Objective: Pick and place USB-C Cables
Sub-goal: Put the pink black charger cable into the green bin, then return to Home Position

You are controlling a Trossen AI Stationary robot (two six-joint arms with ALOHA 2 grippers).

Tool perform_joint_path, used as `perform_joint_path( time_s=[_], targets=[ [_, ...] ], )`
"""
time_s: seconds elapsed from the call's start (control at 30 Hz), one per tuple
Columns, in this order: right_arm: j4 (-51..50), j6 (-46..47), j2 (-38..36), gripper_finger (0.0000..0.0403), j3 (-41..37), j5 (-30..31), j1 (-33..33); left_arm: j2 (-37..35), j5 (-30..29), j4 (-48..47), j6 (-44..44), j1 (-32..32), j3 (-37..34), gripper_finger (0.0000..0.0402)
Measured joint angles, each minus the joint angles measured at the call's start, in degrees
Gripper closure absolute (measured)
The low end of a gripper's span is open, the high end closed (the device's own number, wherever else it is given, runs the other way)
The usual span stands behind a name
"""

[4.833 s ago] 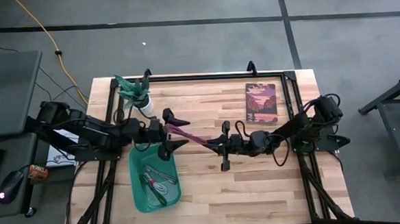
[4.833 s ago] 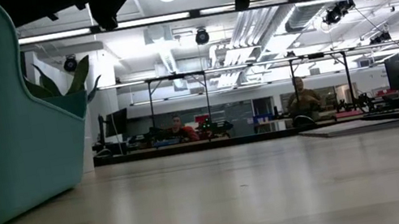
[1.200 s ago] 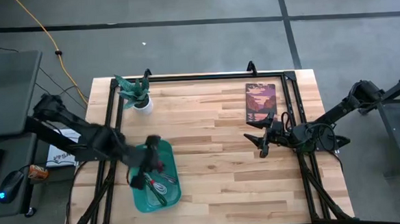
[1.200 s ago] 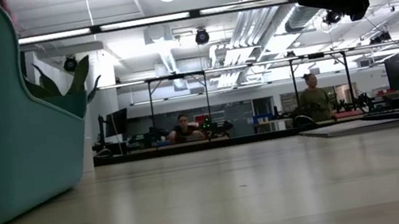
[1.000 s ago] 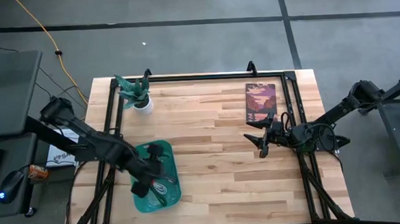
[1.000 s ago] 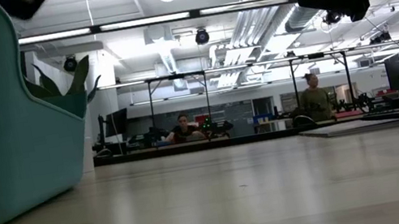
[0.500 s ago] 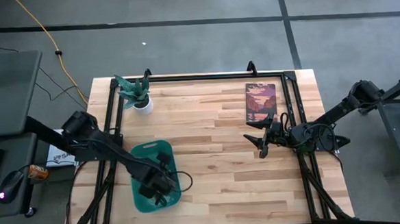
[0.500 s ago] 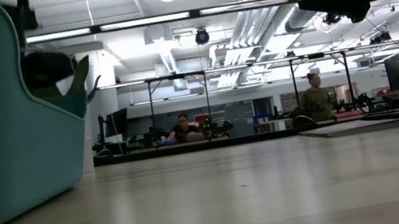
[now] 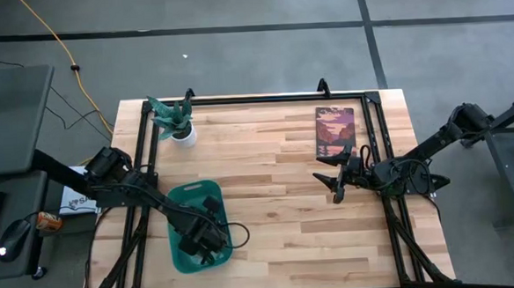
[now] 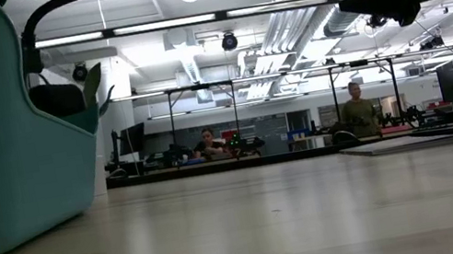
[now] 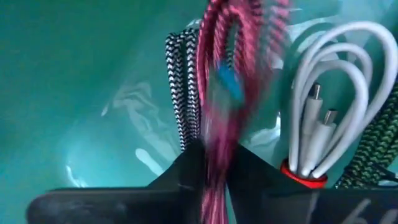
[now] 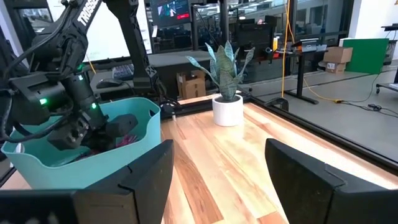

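Observation:
A teal bin (image 9: 174, 201) stands at the near left of the table. My left gripper (image 9: 202, 239) reaches down inside it. In the left wrist view a maroon braided USB-C cable (image 11: 239, 74) sits between my left gripper's (image 11: 214, 180) fingers. Around it in the bin lie a grey braided cable (image 11: 183, 93), a white cable with a red band (image 11: 329, 118) and a green one (image 11: 379, 143). My right gripper (image 9: 334, 177) hovers open at the table's right, with nothing between its fingers (image 12: 217, 180). My left gripper pinches the maroon cable's bundled strands (image 11: 214, 149) between its two fingers. The fingers point down into the bin and lie along the bundle. The rest of the bundle reaches past the fingertips toward the bin's floor. Whether it rests there I cannot tell, as it is blurred.
A potted plant (image 9: 175, 122) stands at the far left corner, and a picture book (image 9: 336, 133) lies at the far right. Black frame rails (image 9: 263, 99) run around the table. Bare wood lies between the bin and my right gripper. People show far off in the room (image 10: 356, 109).
My left gripper has moved toward the table's near edge and slightly left, down into the teal bin, carrying the maroon cable with it. My right arm has moved toward the table's right and opened its gripper.

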Motion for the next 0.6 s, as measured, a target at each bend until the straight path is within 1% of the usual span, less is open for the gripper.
perform_joint_path(
  time_s=[0.17,0.27,0.37,0.47,0.6],
  targets=[
    [-1.0,0.9,0.0,0.016,0.0,0.6,0.0,0.0,1.0,-0.1,0.2,0.2,0.0,0.0327],
    [-1.8,1.0,0.0,0.016,0.0,0.6,0.0,0.0,1.7,-0.6,-1.2,0.8,0.2,0.03],
    [-1.8,1.0,0.0,0.016,0.0,0.6,0.0,0.0,2.6,-2.9,-2.4,1.8,1.9,0.0269],
    [-1.8,1.0,0.0,0.016,0.0,0.6,0.0,0.0,3.5,-7.0,-2.7,3.0,5.2,0.0239],
    [-1.8,1.0,0.0,0.016,0.0,0.6,0.0,-0.1,4.1,-17.2,-4.5,4.7,12.2,0.0209]
  ],
)
